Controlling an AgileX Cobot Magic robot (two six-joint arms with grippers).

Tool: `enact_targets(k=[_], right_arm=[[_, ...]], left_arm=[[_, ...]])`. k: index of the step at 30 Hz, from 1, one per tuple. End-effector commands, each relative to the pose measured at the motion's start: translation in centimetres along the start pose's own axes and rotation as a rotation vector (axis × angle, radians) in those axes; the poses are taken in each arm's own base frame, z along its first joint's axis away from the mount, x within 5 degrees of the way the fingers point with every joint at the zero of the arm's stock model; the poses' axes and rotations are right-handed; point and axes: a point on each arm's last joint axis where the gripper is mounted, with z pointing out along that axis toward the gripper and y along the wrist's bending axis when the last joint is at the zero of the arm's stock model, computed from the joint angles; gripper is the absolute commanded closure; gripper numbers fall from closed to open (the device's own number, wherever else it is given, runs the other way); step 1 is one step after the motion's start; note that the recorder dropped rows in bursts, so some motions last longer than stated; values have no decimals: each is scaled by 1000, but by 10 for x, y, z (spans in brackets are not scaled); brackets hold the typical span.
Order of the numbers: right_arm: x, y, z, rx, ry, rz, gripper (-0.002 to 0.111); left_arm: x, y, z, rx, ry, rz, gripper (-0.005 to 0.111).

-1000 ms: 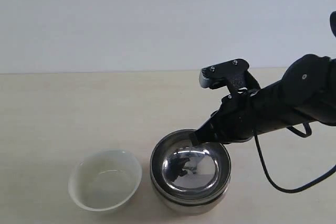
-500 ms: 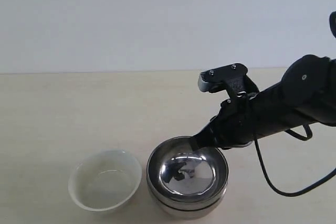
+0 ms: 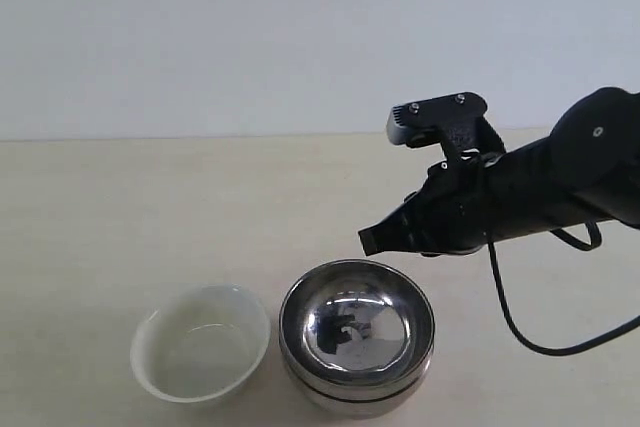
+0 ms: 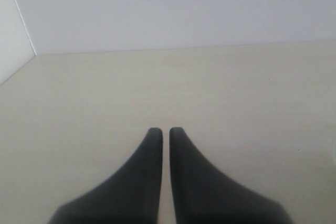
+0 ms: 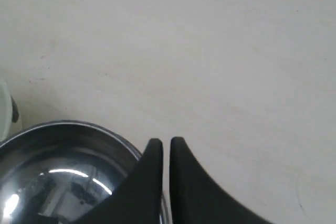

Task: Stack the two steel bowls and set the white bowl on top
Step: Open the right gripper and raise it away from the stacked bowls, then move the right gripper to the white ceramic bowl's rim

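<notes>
**Pale counter under a blank wall**

A pale beige counter (image 3: 120,207) with a matte, faintly grained surface fills the near half of the scene and runs across it from left to right. At its far edge it meets a plain off-white wall (image 3: 250,37) in a straight, level line. The left wrist view shows a white side panel (image 4: 11,35) joining that wall at a corner. A few faint dark specks (image 5: 39,80) mark the counter in the right wrist view.

No readable text, labels, brands or numbers anywhere.

Right hand (image 3: 368,240) closed, tilted downward, left hand (image 4: 165,131) closed, empty
</notes>
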Motion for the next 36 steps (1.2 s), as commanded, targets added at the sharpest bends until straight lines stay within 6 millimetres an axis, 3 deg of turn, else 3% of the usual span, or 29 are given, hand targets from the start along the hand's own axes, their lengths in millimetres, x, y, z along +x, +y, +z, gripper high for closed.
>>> enact_targets(k=[1,7,12,14,20,27,36], right_arm=[[-14,8,-8,-59,0,-8,108],[-22,36,-11,-150,14,-69,108],[-17,75,-11,-220,8,-163,106],[-14,91,-12,-255,12,-203,97],[-1,133,-18,-344,14,-331,46],[10,178,-22,-404,-49,-492,50],[6,205,32,-416,42,-572,50]], left_arm=[[1,0,0,0,1,-14,103],[1,0,0,0,1,-14,103],[1,0,0,0,1,-14,103],[1,0,0,0,1,-14,103],[1,0,0,0,1,-14,103],[1,0,0,0,1,-14,103],[1,0,0,0,1,-14,103]])
